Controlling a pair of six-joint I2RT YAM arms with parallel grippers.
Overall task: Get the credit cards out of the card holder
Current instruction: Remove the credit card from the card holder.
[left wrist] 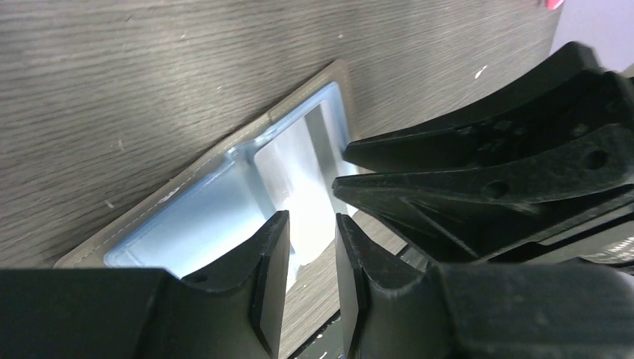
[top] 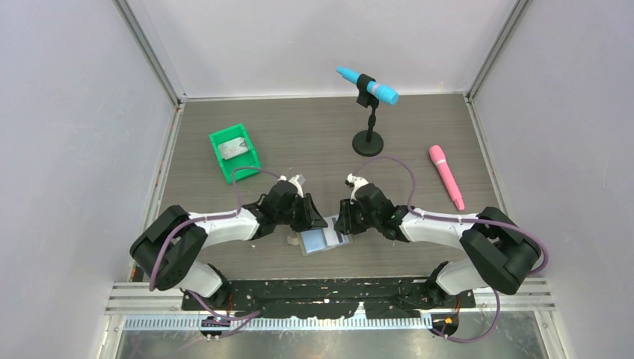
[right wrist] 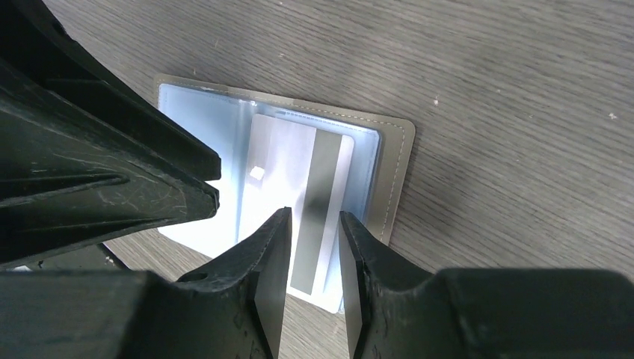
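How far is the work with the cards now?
Done: the grey bifold card holder lies open. In hand: a white card with a grey stripe sticks partly out of its pale blue pocket, under the right claw, jaws parted; the left claw hovers alongside. Left: pulling that card free; others may be hidden.

The table [right wrist: 523, 90] under the card holder [right wrist: 395, 161] reads to me as matt grey wood grain. The holder's outer edge looks like matt stitched leatherette, and its pockets are glossy clear plastic. The credit card [right wrist: 280, 157] inside is smooth and shiny, with a dull grey stripe. Above it, the right gripper [right wrist: 314, 250] is scuffed matt black plastic.
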